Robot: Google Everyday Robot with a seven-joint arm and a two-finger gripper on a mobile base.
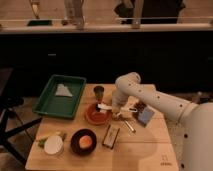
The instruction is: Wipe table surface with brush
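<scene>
The table surface [145,147] is a light tan wooden top. The slim whitish bar over the right rim of the orange plate [95,117] is part of my gripper. My gripper [117,112] hangs low over the table at the plate's right edge, at the end of the white arm [150,97] that reaches in from the right. I cannot tell whether it holds the brush.
A green tray [50,102] with a pale cloth stands at the back left. A dark cup [99,91] is behind the plate. A dark bowl with an orange item [83,141], a white disc [53,145], a dark block [111,136], a thin metallic utensil [128,125] and a blue object [146,116] lie around.
</scene>
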